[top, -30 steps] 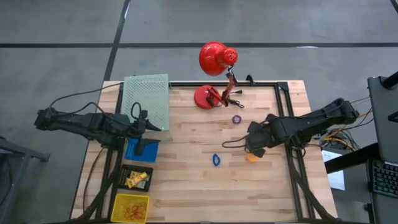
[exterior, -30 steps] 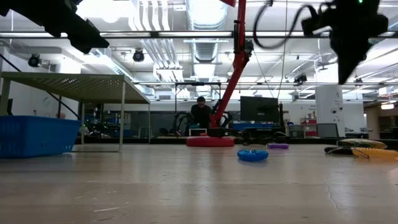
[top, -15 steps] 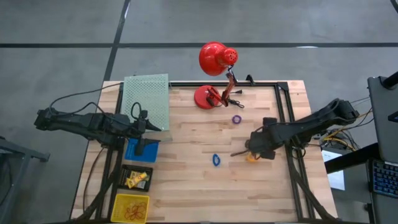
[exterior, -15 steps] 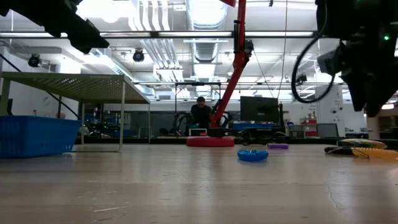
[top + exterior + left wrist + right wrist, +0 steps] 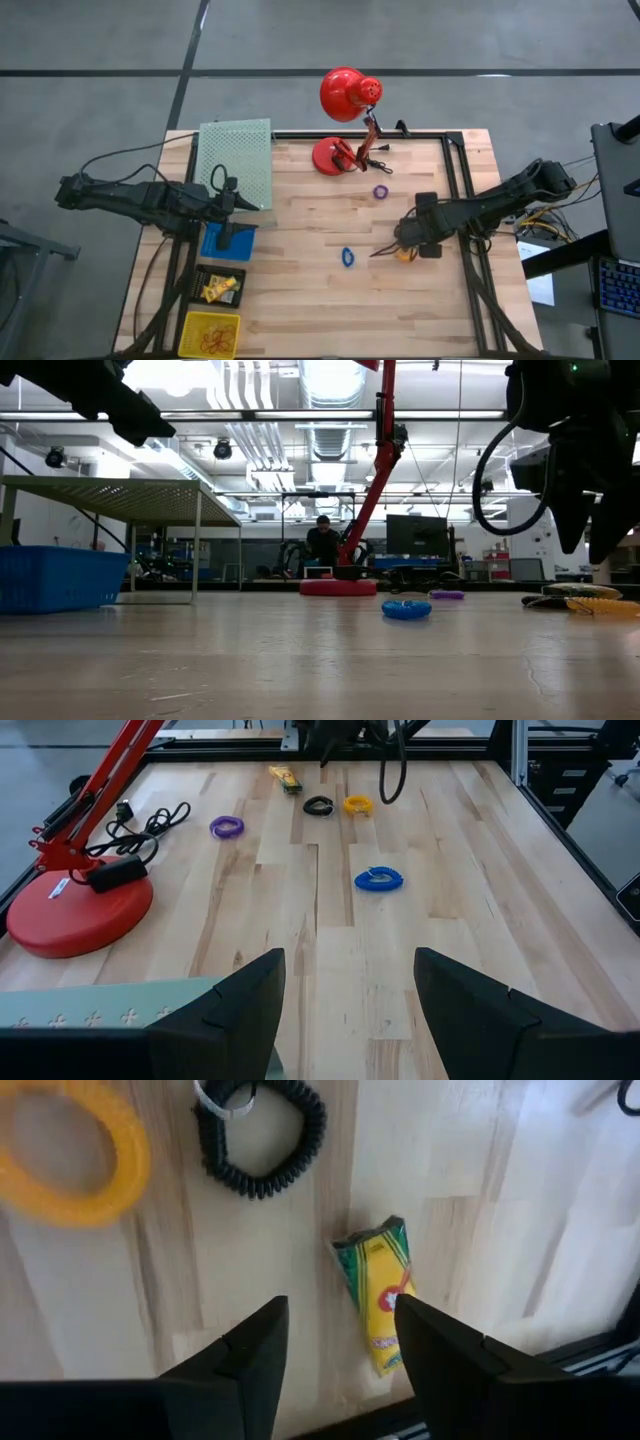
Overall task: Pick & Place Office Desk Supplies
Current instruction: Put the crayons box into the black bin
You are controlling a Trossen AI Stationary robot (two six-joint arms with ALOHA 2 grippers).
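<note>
The office desk supplies lie loose on the wooden table: a purple ring (image 5: 381, 191), a blue ring (image 5: 347, 257), an orange ring (image 5: 68, 1155), a black coiled ring (image 5: 262, 1135) and a small yellow pack (image 5: 378, 1302). My right gripper (image 5: 335, 1370) hangs open a little above the table, pointing steeply down. The yellow pack lies flat on the wood just beyond the gap between its fingers, and the gripper (image 5: 590, 555) is clear of it. My left gripper (image 5: 350, 1010) waits open at the table's left, above a blue bin (image 5: 228, 240).
A red desk lamp stands on its base (image 5: 333, 157) at the far middle, its cord beside it. A green perforated shelf (image 5: 237, 160), a black tray (image 5: 220, 287) and a yellow bin (image 5: 212, 333) line the left side. The table's right frame rail (image 5: 462, 200) runs close to my right gripper.
My right gripper has sunk toward the table over the orange ring, the black ring and the yellow pack, rolling about its own axis. Its fingers have spread apart. Nothing on the table has moved.
</note>
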